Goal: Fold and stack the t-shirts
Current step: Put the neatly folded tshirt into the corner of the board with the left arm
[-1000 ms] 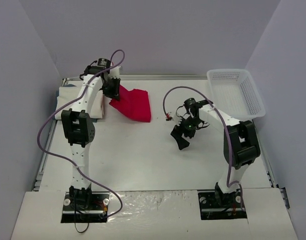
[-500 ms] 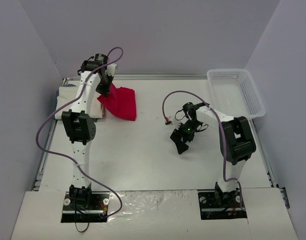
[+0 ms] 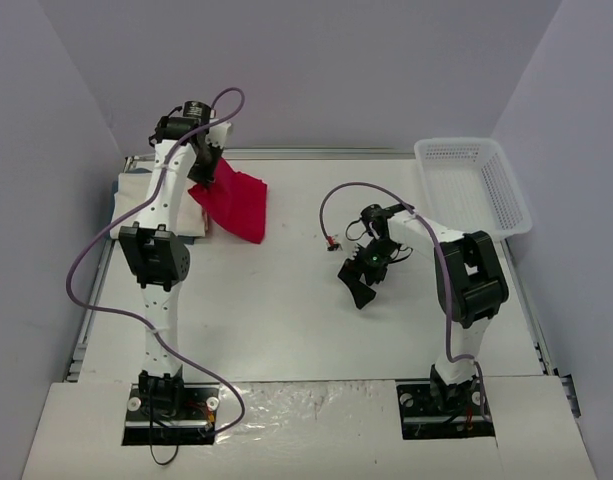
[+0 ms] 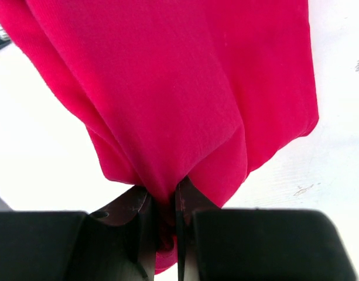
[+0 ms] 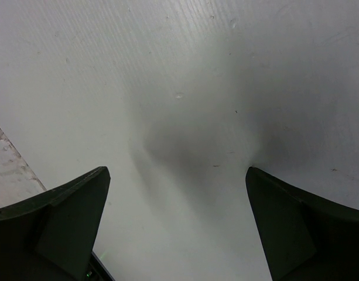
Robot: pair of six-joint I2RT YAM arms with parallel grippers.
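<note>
The red t-shirt (image 3: 236,203) hangs folded from my left gripper (image 3: 201,170) at the far left of the table. Its lower edge trails toward the middle. In the left wrist view the red t-shirt (image 4: 167,88) fills the frame, and my left gripper (image 4: 161,196) is shut on a bunched fold of it. The white t-shirt (image 3: 131,200) lies as a folded rectangle by the left edge, partly behind the left arm and just left of the red one. My right gripper (image 3: 358,283) hovers open over bare table, right of centre; the right wrist view shows my right gripper (image 5: 176,170) with nothing between its fingers.
A white mesh basket (image 3: 473,143) stands at the back right corner. A small cable connector (image 3: 334,238) hangs from the right arm's cable, left of the right wrist. Grey walls close in the left, back and right sides.
My left gripper has carried the red t-shirt leftward, so it now overlaps the edge of the white t-shirt. The right gripper has drifted slightly left and stays open.
</note>
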